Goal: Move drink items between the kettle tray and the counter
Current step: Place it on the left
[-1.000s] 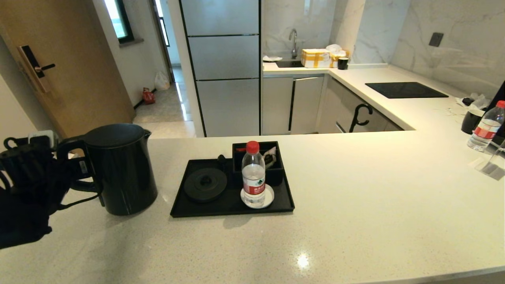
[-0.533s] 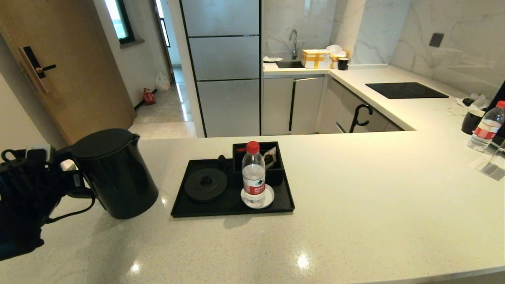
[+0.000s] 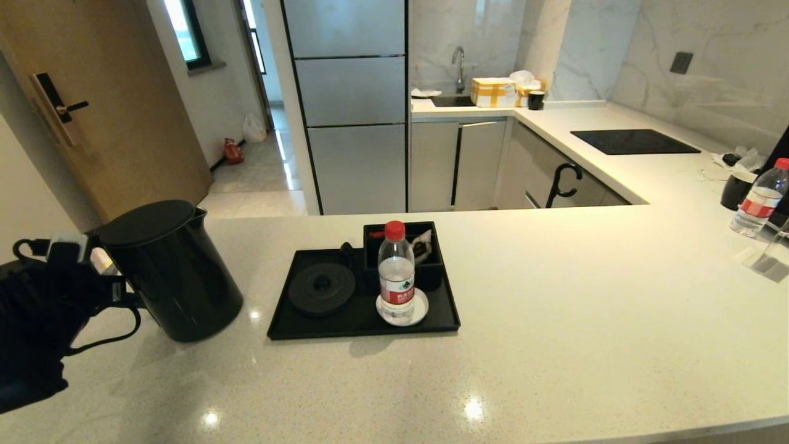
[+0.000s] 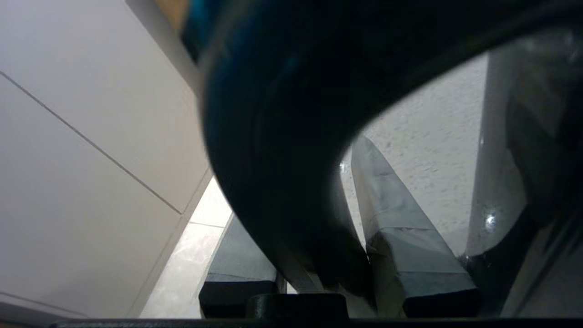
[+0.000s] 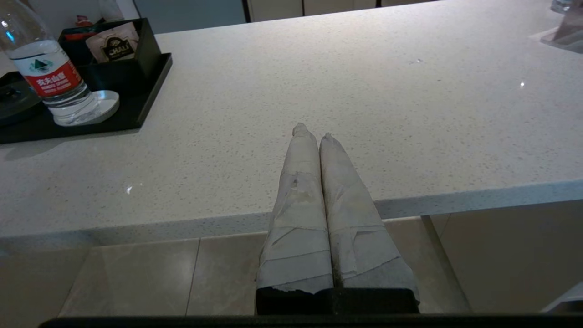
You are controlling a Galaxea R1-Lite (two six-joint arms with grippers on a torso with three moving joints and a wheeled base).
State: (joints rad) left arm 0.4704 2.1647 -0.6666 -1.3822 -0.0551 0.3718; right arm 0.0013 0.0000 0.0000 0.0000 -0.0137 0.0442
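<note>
The black kettle (image 3: 167, 271) leans over at the left of the counter (image 3: 555, 320), left of the kettle tray (image 3: 363, 325). My left gripper (image 3: 114, 288) is shut on its loop handle (image 4: 282, 150), which passes between the taped fingers (image 4: 401, 228). Whether the kettle's bottom touches the counter is unclear. The water bottle (image 3: 396, 271) with its red cap stands on the white coaster in the tray, and also shows in the right wrist view (image 5: 45, 68). The round kettle base (image 3: 321, 288) is bare. My right gripper (image 5: 312, 133) is shut and empty over the counter's near edge.
A small divided box (image 3: 400, 245) with sachets sits at the tray's back. A second water bottle (image 3: 759, 197) and a black cup (image 3: 736, 190) stand at the far right. The black hob (image 3: 635, 140) lies on the far counter arm.
My left gripper has tilted the kettle further to the left, and the kettle's bottom has stayed in about the same spot beside the tray. The bottle and the tray have not moved.
</note>
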